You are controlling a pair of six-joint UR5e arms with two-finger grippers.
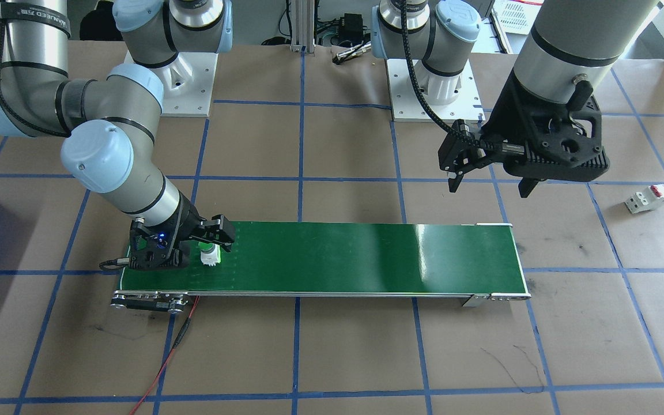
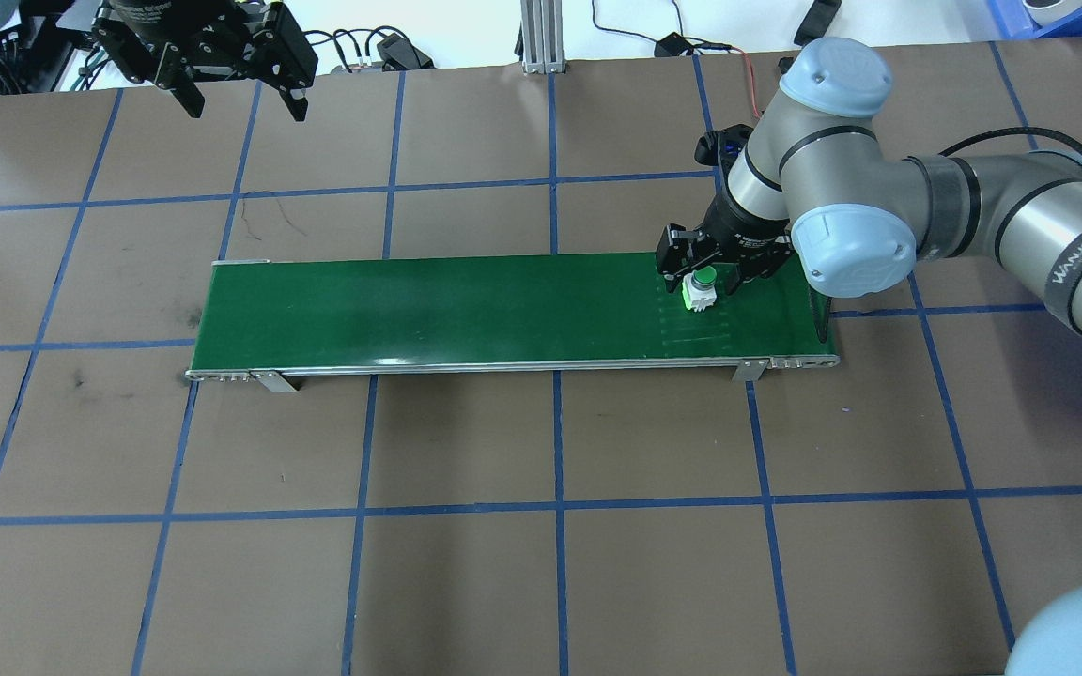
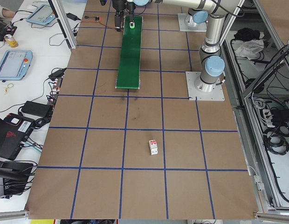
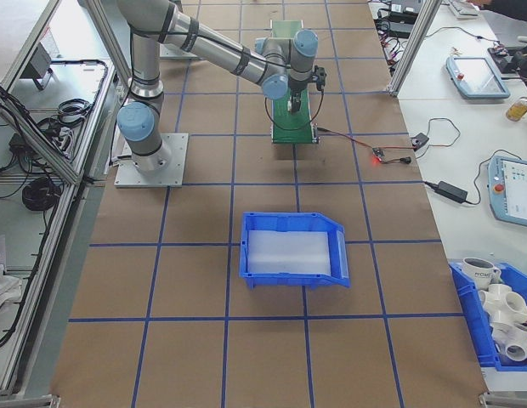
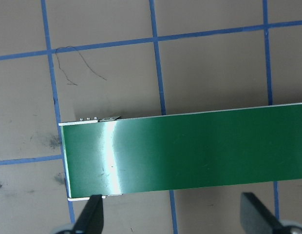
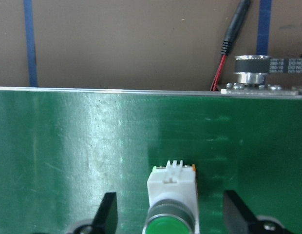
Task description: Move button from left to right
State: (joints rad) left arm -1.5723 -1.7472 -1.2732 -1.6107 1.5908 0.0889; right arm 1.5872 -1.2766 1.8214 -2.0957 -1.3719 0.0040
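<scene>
The button (image 6: 171,187), a green cap on a white body, stands on the green conveyor belt (image 2: 456,310) near its right end. My right gripper (image 6: 171,217) is low over the belt and open. One finger stands on each side of the button, with a gap on both sides. The overhead view shows the same button (image 2: 699,287) between the fingers of the right gripper (image 2: 705,274). My left gripper (image 2: 247,108) hangs open and empty, high above the table beside the belt, near its left end. Its wrist view looks down on that end of the belt (image 5: 190,151).
A white breaker block with a red top (image 1: 647,199) lies on the table off the belt's left end. A blue bin (image 4: 293,248) sits on the table beyond the belt's right end. A red wire (image 1: 165,357) trails from the belt's motor end.
</scene>
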